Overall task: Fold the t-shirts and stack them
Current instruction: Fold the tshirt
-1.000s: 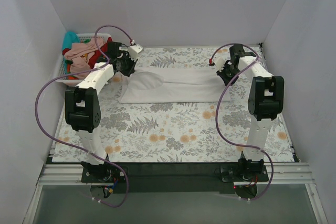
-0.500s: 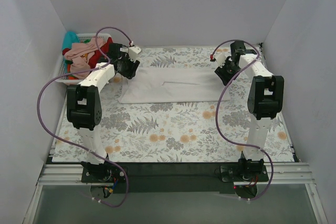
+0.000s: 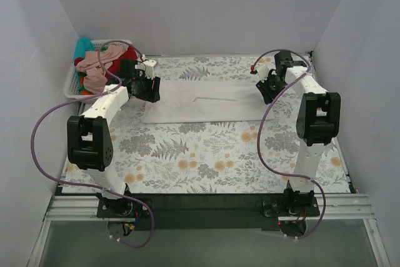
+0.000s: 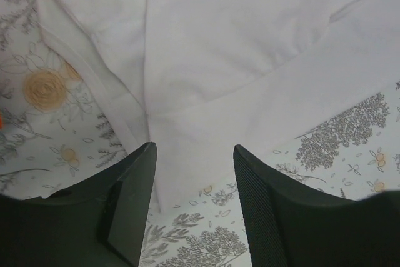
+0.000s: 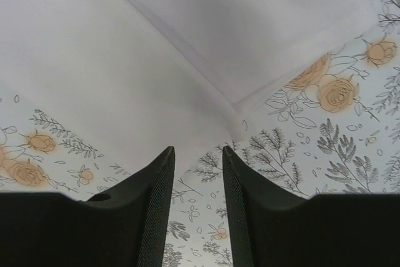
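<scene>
At the 12 o'clock side of the surface (image 3: 200, 154), the white t-shirt (image 3: 206, 101) lay flat as a long folded band, its long axis running from 9 o'clock to 3 o'clock. The left end effector (image 3: 149, 87) hung over the band's 9 o'clock end, so the cloth stretched away from it toward 3 o'clock. The right end effector (image 3: 269, 87) hung over the opposite end, with the cloth running from it toward 9 o'clock. Each arm was about equally near its own end, and neither was nearer the shirt as a whole. In the left wrist view the two dark fingers (image 4: 134, 198) stood roughly half apart with nothing between them, poised above the shirt's folded edge and hem without touching it as far as could be told. In the right wrist view the fingers (image 5: 153, 204) were parted somewhat less and also empty, above the spot where the shirt's corner met the flowered surface. The next fold would likely bring one short end along the long axis toward the other, so either arm could begin it. At about 10 o'clock the other t-shirts (image 3: 97, 65) sat heaped in the basket (image 3: 70, 85), just beside the left arm.
</scene>
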### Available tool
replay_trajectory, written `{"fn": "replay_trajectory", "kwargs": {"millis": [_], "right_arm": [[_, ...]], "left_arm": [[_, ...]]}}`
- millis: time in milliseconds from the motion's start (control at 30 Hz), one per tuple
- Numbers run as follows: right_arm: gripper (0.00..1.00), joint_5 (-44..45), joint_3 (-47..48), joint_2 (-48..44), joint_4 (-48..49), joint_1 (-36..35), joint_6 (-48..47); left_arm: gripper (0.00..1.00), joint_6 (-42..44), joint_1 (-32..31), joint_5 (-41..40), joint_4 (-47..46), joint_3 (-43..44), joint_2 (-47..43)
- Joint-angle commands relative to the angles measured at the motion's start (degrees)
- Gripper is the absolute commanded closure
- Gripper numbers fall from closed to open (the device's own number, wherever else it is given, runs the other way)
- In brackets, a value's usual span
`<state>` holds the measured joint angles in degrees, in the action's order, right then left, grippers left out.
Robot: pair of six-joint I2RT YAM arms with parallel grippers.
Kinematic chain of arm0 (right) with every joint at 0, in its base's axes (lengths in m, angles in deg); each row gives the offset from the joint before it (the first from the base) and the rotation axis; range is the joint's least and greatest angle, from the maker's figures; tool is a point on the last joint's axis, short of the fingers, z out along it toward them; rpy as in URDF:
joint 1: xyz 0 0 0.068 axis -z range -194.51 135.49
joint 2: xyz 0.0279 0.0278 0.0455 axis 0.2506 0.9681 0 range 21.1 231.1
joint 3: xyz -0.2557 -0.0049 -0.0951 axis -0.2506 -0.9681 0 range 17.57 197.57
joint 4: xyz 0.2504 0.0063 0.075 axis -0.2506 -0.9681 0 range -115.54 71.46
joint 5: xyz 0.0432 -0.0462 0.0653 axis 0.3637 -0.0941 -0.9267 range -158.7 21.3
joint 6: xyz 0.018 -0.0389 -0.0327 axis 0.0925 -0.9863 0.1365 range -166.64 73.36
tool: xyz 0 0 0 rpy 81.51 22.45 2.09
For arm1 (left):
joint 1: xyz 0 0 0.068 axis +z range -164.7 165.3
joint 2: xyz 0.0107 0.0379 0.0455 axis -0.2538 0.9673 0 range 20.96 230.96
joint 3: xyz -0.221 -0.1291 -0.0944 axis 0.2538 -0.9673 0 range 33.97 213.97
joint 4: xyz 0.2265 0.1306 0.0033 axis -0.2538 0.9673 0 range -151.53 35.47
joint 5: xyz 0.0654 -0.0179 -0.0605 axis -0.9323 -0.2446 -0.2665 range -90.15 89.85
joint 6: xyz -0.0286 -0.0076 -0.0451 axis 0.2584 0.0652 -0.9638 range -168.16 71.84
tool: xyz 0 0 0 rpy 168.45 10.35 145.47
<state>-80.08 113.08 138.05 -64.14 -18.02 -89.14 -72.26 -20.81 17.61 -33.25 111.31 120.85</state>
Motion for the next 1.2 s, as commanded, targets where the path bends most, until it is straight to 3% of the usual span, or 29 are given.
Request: {"fn": "replay_trajectory", "kwargs": {"millis": [0, 167, 400, 567, 800, 933, 1167], "right_arm": [[0.58, -2.07, -0.58, 0.12, -0.89, -1.85, 2.16], [0.61, -1.37, 0.12, 3.81, -0.63, -3.43, 3.65], [0.66, 2.23, -6.55, 5.4, 1.22, -6.24, 2.78], [0.68, 4.25, -19.63, 0.05, 2.19, -8.79, 0.14], [0.68, 2.16, -38.72, -15.94, 0.43, -20.2, -3.82], [0.67, -2.06, -34.87, -21.14, -3.6, -18.91, -2.24], [0.66, -5.5, -23.18, -20.36, -7.31, -15.74, -0.65]], "left_arm": [[0.48, -6.39, 0.04, 2.72, 1.61, -3.94, -3.39], [0.4, -10.79, -0.04, 2.46, 1.52, -5.97, -3.75], [0.37, -14.14, -0.04, 0.0, 2.84, -6.41, -2.25], [0.37, -14.57, -0.04, -0.79, 3.8, -6.15, -1.99], [0.37, -13.52, -0.04, -1.59, 5.74, -5.01, -1.2], [0.37, -12.47, -0.04, -1.5, 6.27, -5.18, -1.98], [0.37, -12.29, -0.13, -0.97, 6.44, -5.18, -2.08]]}}
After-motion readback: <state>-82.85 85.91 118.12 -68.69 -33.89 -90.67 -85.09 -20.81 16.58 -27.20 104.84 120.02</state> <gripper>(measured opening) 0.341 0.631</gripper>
